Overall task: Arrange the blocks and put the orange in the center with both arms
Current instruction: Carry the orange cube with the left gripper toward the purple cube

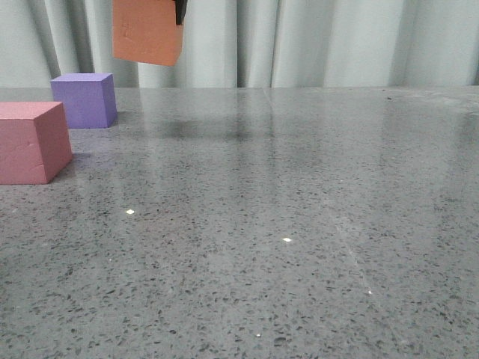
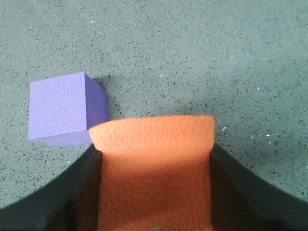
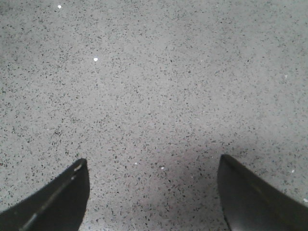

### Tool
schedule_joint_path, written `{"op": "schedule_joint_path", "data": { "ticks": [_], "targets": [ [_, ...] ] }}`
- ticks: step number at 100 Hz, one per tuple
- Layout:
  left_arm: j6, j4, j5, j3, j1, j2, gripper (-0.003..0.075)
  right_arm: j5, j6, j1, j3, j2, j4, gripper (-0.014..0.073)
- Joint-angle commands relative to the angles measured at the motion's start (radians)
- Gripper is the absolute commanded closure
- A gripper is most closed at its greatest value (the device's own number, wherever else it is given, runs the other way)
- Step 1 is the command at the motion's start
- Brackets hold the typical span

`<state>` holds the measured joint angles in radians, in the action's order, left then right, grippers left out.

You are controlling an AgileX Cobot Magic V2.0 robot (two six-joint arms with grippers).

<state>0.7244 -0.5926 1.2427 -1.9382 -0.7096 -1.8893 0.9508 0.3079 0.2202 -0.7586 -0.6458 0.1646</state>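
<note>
My left gripper (image 2: 154,154) is shut on the orange cube (image 2: 154,159) and holds it high above the table; in the front view the cube (image 1: 147,31) hangs at the top left with one black finger (image 1: 179,10) beside it. The purple cube (image 1: 84,99) rests on the table at the far left, below and beside the held cube; it also shows in the left wrist view (image 2: 62,109). The pink cube (image 1: 31,142) rests at the left edge, nearer than the purple one. My right gripper (image 3: 153,166) is open and empty over bare stone.
The dark grey speckled tabletop (image 1: 299,224) stretches across the middle and right. A pale curtain (image 1: 337,41) hangs behind the table's far edge.
</note>
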Motion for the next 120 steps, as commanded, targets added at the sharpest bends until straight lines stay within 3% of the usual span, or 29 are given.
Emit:
{"op": "schedule_joint_path", "data": {
  "ticks": [1,62,120],
  "targets": [
    [-0.004,-0.024,0.026,-0.034,0.014,0.067,0.0666,-0.054,-0.008,-0.005,-0.023,0.0,0.013,0.0045],
    [-0.124,0.062,0.026,-0.022,0.11,0.071,0.0666,-0.053,-0.008,-0.005,-0.023,0.0,0.013,0.0045],
    [-0.141,0.118,-0.065,0.207,0.197,0.196,0.0666,-0.054,-0.008,-0.005,-0.023,0.0,0.013,0.0045]
  ]
}}
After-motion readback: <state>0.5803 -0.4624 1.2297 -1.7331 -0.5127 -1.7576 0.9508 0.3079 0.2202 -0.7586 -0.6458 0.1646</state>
